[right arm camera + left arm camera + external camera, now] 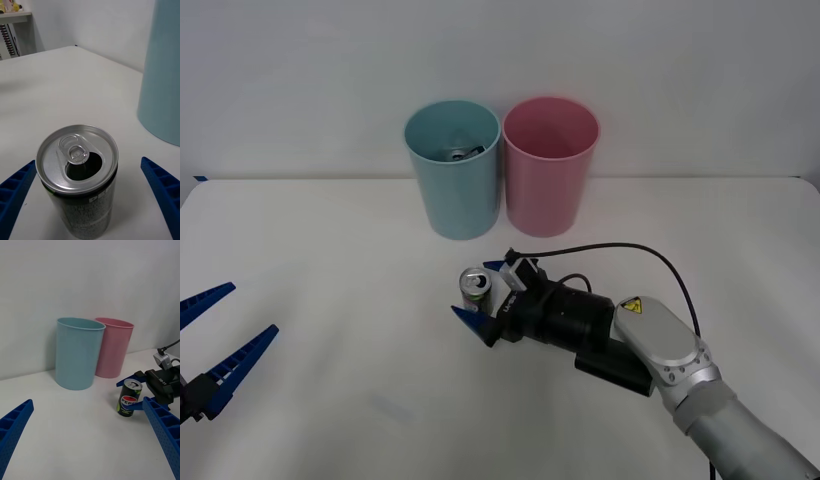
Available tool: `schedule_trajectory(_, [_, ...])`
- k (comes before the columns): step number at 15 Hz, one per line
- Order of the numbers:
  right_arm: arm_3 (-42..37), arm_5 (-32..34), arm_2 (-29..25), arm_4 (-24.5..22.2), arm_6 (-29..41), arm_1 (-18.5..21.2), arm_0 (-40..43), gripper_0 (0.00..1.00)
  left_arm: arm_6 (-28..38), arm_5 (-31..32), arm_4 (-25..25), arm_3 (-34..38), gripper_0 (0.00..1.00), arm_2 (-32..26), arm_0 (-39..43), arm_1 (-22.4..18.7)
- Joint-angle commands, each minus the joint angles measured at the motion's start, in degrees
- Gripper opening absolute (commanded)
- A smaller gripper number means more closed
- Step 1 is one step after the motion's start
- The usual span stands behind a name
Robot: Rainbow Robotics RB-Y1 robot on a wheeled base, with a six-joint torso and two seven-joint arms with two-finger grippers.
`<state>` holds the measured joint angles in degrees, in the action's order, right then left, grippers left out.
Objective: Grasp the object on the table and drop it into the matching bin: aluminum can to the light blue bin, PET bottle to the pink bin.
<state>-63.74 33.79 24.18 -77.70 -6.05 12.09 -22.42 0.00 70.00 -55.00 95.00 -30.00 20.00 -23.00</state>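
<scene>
The aluminum can (476, 288), dark with a silver pull-tab top, stands upright on the white table (330, 260) in front of the two bins. My right gripper (480, 292) is open around it, one blue finger on each side. In the right wrist view the can (78, 176) sits between the fingers (15, 195), closer to one of them, with a gap to the other. The light blue bin (452, 185) stands behind the can, and the pink bin (549, 180) is beside it on the right. My left gripper (252, 308) hangs open at the far left.
Something silver and can-like (460, 153) lies inside the light blue bin. A black cable (630, 248) arcs over the right wrist. In the left wrist view the can (129, 397) stands a short way in front of both bins (78, 352), with bare table around it.
</scene>
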Motion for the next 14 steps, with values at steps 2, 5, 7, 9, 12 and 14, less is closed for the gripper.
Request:
schedule_trajectory(2, [-0.1,-0.7,0.4,0.0,-0.2,0.0,0.0,0.00,0.0,0.0,0.0,0.0,1.00,0.0,0.0,0.0])
schedule_trajectory(5, [-0.1,-0.8,0.6,0.0,-0.3,0.0,0.0,0.00,0.0,0.0,0.0,0.0,1.00,0.0,0.0,0.0])
schedule_trajectory(7, [-0.2,-0.9,0.8,0.0,-0.2,-0.1,0.0,0.00,0.0,0.0,0.0,0.0,1.00,0.0,0.0,0.0])
schedule_trajectory(9, [-0.2,-1.1,0.9,0.0,0.0,-0.1,-0.1,0.00,0.0,0.0,0.0,0.0,1.00,0.0,0.0,0.0])
schedule_trajectory(12, [-1.6,-1.1,1.0,0.5,0.3,0.0,0.1,0.00,0.0,0.0,0.0,0.0,1.00,0.0,0.0,0.0])
schedule_trajectory(14, [-4.3,-1.0,1.2,1.5,1.2,0.8,0.8,0.00,0.0,0.0,0.0,0.0,1.00,0.0,0.0,0.0])
